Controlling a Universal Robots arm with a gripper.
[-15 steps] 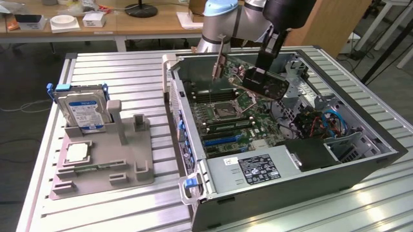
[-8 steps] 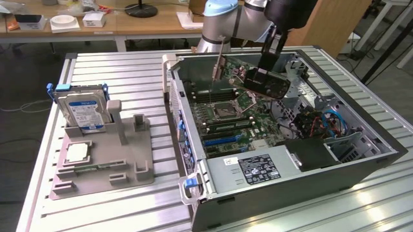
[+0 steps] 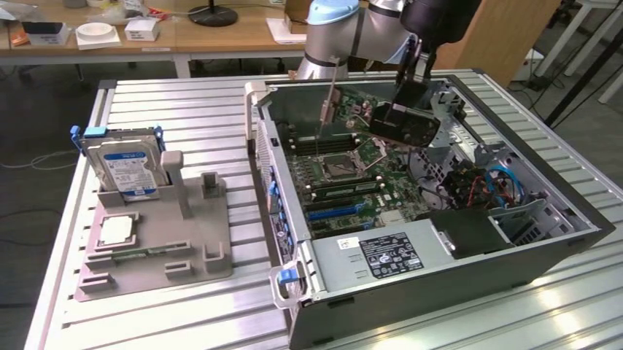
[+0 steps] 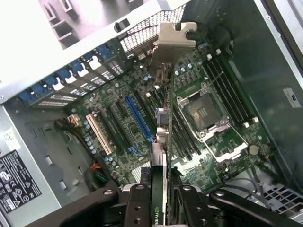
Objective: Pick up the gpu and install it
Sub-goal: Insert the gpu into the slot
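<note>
Fingers (image 4: 137,205) apparently tight either side of gpu (image 4: 162,127)

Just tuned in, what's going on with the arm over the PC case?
The arm's gripper has its fingers closed on the gpu, holding it on edge above the motherboard inside the open computer case. The card is not yet in a slot. A hard drive and a CPU chip sit in the grey holder at the exterior view's left.
</note>
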